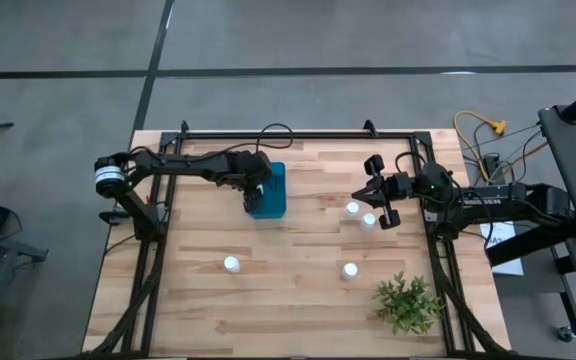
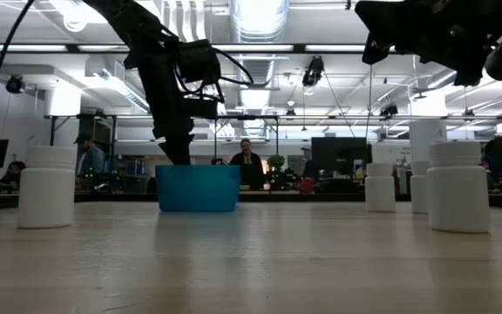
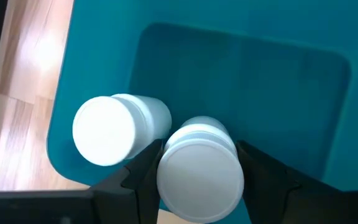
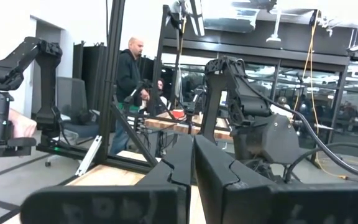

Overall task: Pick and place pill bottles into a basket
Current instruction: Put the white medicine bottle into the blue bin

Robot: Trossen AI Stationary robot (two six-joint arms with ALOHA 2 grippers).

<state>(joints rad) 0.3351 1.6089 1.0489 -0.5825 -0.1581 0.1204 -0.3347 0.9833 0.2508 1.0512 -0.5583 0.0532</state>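
Observation:
The blue basket (image 1: 271, 192) stands at the table's far middle. My left gripper (image 1: 256, 196) reaches down into it, shut on a white pill bottle (image 3: 199, 174). A second bottle (image 3: 120, 127) stands on the basket's floor beside it. Several more bottles rest upright on the table: two (image 1: 353, 209) (image 1: 369, 221) below my right gripper and two nearer the front (image 1: 231, 264) (image 1: 349, 270). My right gripper (image 1: 366, 192) is shut on nothing, raised above the table at the right, pointing into the room (image 4: 192, 155). My left gripper pinches the pill bottle's body just under its cap (image 3: 166, 163) between its two fingers (image 3: 257, 167), one on each side. The fingers come from above, slanting down into the basket. The bottle stands roughly upright in the hold; whether its bottom touches the basket floor is hidden.
A green leafy plant (image 1: 406, 303) sits at the near right corner. A black frame (image 1: 298, 135) runs around the table's edges. Bare wood lies in front of the basket (image 1: 288, 250). People stand in the room beyond the table (image 2: 249, 166).

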